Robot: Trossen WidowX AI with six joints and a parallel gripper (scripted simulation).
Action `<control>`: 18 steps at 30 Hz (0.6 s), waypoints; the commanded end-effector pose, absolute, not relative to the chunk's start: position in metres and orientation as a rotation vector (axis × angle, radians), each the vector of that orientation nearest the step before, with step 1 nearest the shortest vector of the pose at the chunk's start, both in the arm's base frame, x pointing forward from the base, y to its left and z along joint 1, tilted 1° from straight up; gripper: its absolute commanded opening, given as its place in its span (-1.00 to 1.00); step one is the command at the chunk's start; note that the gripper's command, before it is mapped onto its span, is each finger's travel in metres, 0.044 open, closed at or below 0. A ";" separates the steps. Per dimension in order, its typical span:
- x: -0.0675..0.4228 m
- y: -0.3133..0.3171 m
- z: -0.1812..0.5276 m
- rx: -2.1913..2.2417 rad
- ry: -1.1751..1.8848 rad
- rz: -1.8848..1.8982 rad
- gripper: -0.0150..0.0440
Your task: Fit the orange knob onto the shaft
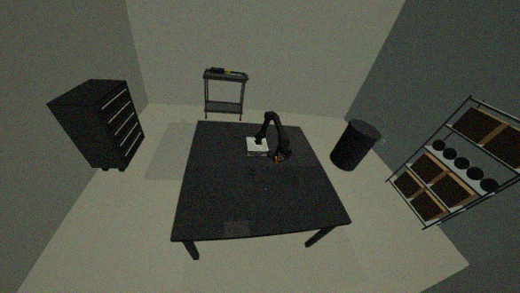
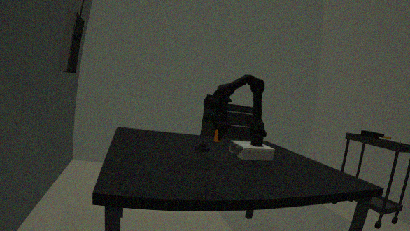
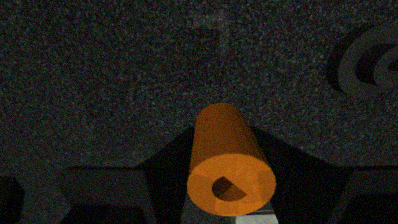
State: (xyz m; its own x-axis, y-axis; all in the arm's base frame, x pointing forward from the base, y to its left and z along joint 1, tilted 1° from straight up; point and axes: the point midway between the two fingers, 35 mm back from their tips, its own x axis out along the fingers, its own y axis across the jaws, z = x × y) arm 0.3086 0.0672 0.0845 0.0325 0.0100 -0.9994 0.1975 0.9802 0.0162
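The orange knob (image 1: pixel 275 160) (image 2: pixel 216 136) (image 3: pixel 231 162) is held between the fingers of my gripper (image 1: pixel 276 158) (image 2: pixel 217 132) (image 3: pixel 221 132), which is shut on it. The knob hangs above the table. In the wrist view its end face shows a D-shaped hole with a slanting flat edge at the upper right. The dark round pedestal (image 1: pixel 251 171) (image 2: pixel 203 150) (image 3: pixel 347 67) stands on the table, apart from the knob. It is at the right edge of the wrist view, partly cut off. The shaft is too dark to make out clearly, and its flat side cannot be seen.
The arm stands on a white box (image 1: pixel 252 149) (image 2: pixel 259 155) (image 3: pixel 257 219), on the dark table (image 1: pixel 262 209) (image 2: pixel 210 182). A faint grey mark (image 3: pixel 222 37) is on the table top in the wrist view. A cabinet, cart, bin and shelf stand away from the table.
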 end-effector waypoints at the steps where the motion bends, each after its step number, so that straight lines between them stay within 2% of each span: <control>1: 0.304 0.066 0.115 0.171 1.522 -0.143 -0.49; 18: 0.310 0.035 0.117 0.168 1.522 -0.146 -0.49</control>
